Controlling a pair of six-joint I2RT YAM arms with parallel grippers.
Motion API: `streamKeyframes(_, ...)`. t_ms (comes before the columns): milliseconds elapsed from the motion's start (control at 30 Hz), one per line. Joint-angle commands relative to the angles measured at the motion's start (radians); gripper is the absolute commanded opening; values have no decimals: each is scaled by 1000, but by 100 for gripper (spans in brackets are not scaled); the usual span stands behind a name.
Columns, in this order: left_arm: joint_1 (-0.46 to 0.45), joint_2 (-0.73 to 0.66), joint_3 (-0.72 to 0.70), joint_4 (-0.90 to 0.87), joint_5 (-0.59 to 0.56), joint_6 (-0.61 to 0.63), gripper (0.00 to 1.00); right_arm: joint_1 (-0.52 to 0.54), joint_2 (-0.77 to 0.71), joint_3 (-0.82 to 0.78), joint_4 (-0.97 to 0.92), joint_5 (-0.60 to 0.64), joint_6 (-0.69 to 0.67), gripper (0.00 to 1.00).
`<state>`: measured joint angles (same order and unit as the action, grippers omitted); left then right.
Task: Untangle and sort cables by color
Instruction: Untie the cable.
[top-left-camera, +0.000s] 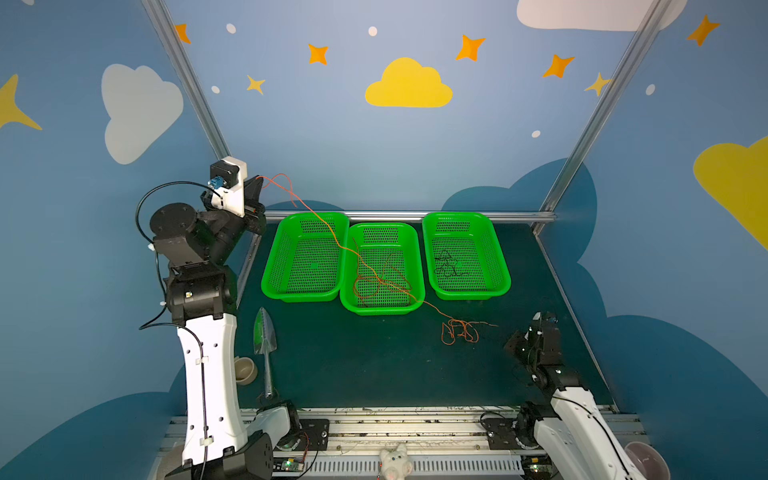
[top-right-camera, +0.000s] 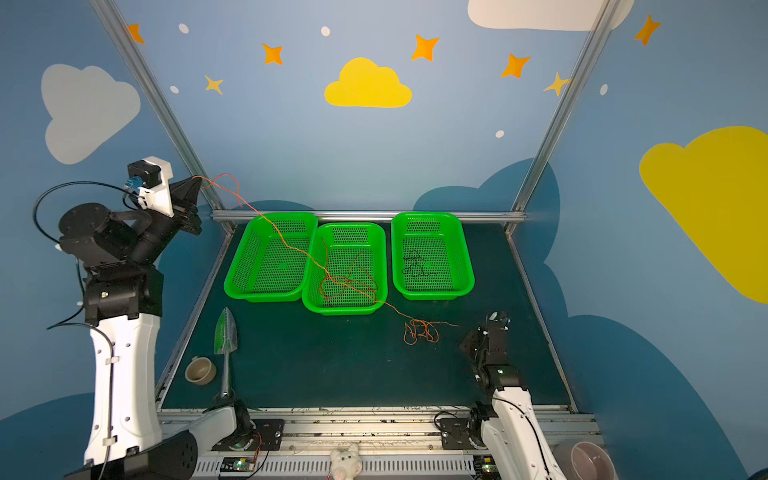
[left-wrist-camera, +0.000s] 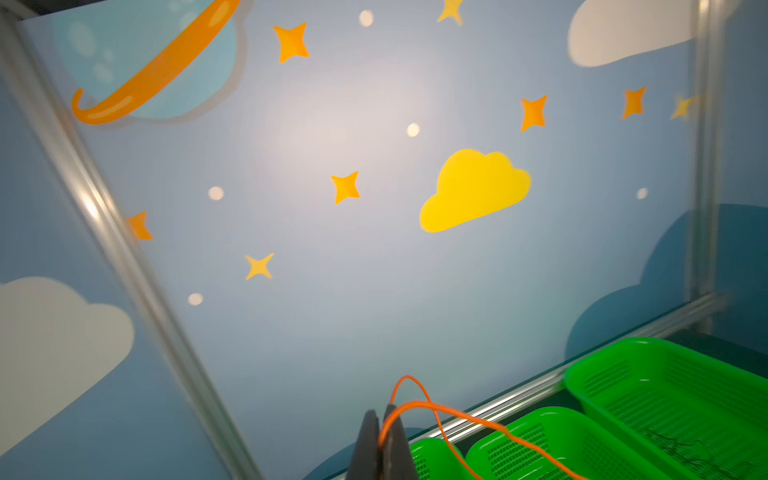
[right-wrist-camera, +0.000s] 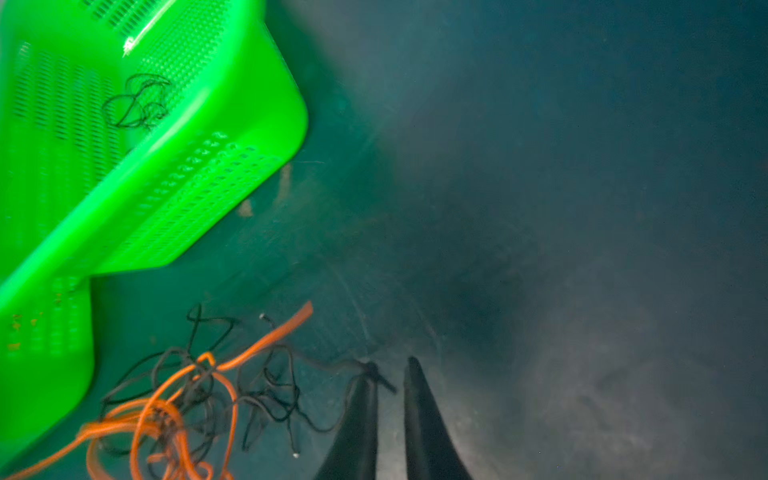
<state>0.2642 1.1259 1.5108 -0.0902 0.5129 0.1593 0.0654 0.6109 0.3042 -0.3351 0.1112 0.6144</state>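
three green plastic baskets are sitting in a row at the far side of the mat (top-left-camera: 374, 365). all are rectangular with rounded corners, glossy rims and perforated floors and walls. the left basket (top-left-camera: 271, 266) and the middle basket (top-left-camera: 380, 309) are touching, and the right basket (top-left-camera: 469, 296) is standing a little apart. the right basket is holding a small black cable (top-left-camera: 446, 266), curled in a loose knot on its floor. the middle basket is holding the red cable (top-left-camera: 379, 283), lying in wide thin loops.

the orange cable (right-wrist-camera: 266, 343) is running as a thin, slightly wavy line from the left gripper (left-wrist-camera: 380, 415), sloping down through the air over the left basket. it is crossing the red loops in the middle basket, passing over that basket's near rim and ending in a small heap of curls on the mat near the right gripper (right-wrist-camera: 390, 363). in the right wrist view a second black strand (right-wrist-camera: 270, 390) is lying tangled through those orange curls.

the left gripper is hanging high beside the left wall, its dark, flat, tapered fingers pressed together on the orange cable. the right gripper is sitting low over the mat, its fingers standing slightly apart with a clear gap. one end of the second black strand is touching the tip of one finger, with nothing between the two.

the mat is looking dark green, dull and scuffed. a metal trowel (top-left-camera: 264, 332) and a small beige cup (top-left-camera: 245, 370) are lying on it near the left arm.
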Motion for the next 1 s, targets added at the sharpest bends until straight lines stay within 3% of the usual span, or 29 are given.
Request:
streamKeyframes(0,-46,-20,-1,-25,171,-38,3,11,-81,-6,6,-38,-60,37)
streamKeyframes(233,-196,-71,-115,-7,147,-44,3,67,-216,4,118,-153,-218,62)
streamKeyframes(367,-284,-72,-132,-19,105,-11,3,138,-200,50,120,-141,-306,65)
streamKeyframes(567,-344,-59,-120,-17,66,0,3,192,-130,137,110,-166,-381,76)
streamKeyframes(667,-372,-54,-112,-19,58,5,3,198,-41,197,94,-255,-404,75)
streamKeyframes(867,-439,-46,-116,-23,43,19,3,235,94,254,180,-609,-485,72)
streamKeyframes(967,-467,-40,-112,-22,37,26,3,294,159,263,225,-675,-547,72)
